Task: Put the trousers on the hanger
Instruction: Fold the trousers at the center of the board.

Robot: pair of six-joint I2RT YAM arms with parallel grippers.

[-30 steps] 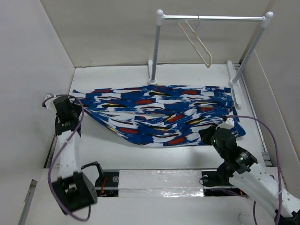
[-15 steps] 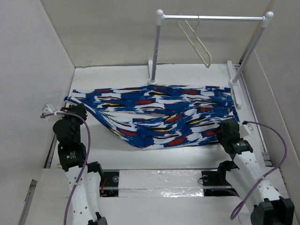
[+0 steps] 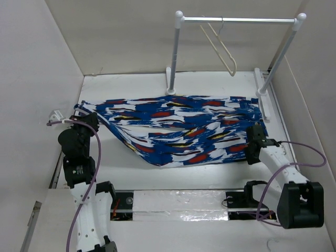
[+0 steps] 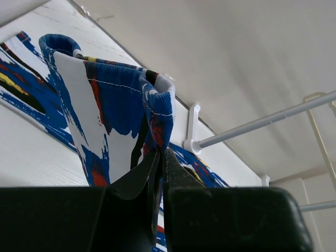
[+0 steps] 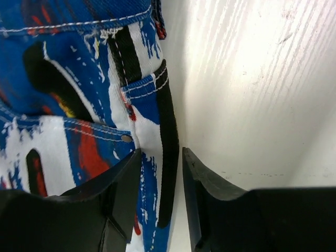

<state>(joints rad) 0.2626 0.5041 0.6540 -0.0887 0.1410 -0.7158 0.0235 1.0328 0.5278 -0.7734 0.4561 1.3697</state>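
1. One pair of trousers [image 3: 178, 128], bright blue with white, red, black and yellow patches, lies spread lengthwise across the white table [image 3: 210, 84]. It stretches from the left side to the right, just in front of the rail's feet.
2. The trousers' left end is lifted off the table. A folded bit of its stitched edge stands up out of the left fingers [image 4: 157, 170].
3. The trousers' right end lies flat. The right wrist view shows a pocket seam, one small metal rivet and a black stripe along the edge.
4. One cream-white hanger [image 3: 233, 69] hangs by its slim hook from the rail's bar, turned almost edge-on. It is well apart from the trousers, which are not yet on it.
5. The left fingers are pressed together, clamped on that raised fold of cloth.
6. The right fingers [image 5: 123, 184] stand apart, one on each side of the black-striped edge. I cannot tell whether they touch the cloth.
7. One garment rail [image 3: 239, 20] stands at the far side of the table. It has two white posts and one grey bar.
8. There are two arms, one near each end of the trousers, and two purple cables, one looping along the left arm [image 3: 97, 152] and one along the right [image 3: 302, 157].
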